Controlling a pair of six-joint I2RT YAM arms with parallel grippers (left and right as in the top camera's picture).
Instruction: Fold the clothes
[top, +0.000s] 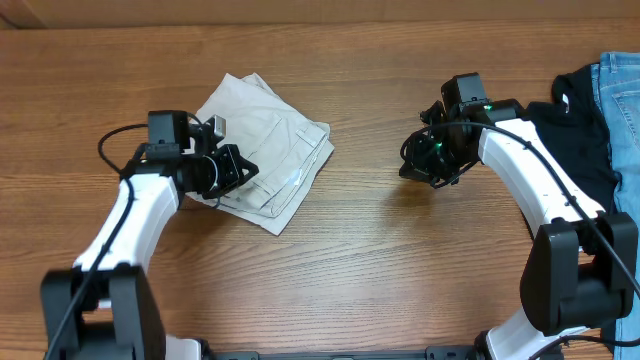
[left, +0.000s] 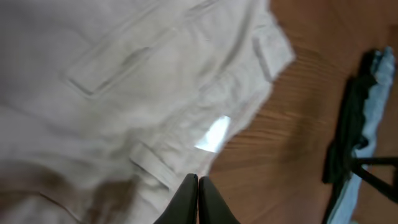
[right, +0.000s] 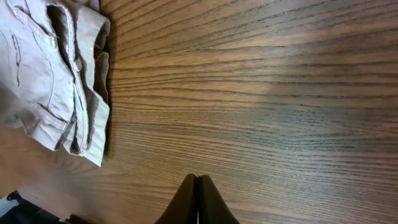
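shorts (top: 268, 155), beige khaki, one pair, folded into a rough square, lying left of centre on wooden table (top: 400, 270); stitched pocket (left: 118, 65), belt loop (left: 152, 167) and white label (left: 213, 134) show in the left wrist view. left gripper (top: 232, 170) is over the middle of the shorts, fingers pressed together tip to tip above the fabric, no cloth seen between them. right gripper (right: 197, 186) is over bare wood right of centre, well apart from the shorts, fingers likewise clenched with nothing held. black garment (top: 580, 130) is heaped at the far right edge, blue jeans (top: 622, 90) just beside it, partly underneath.
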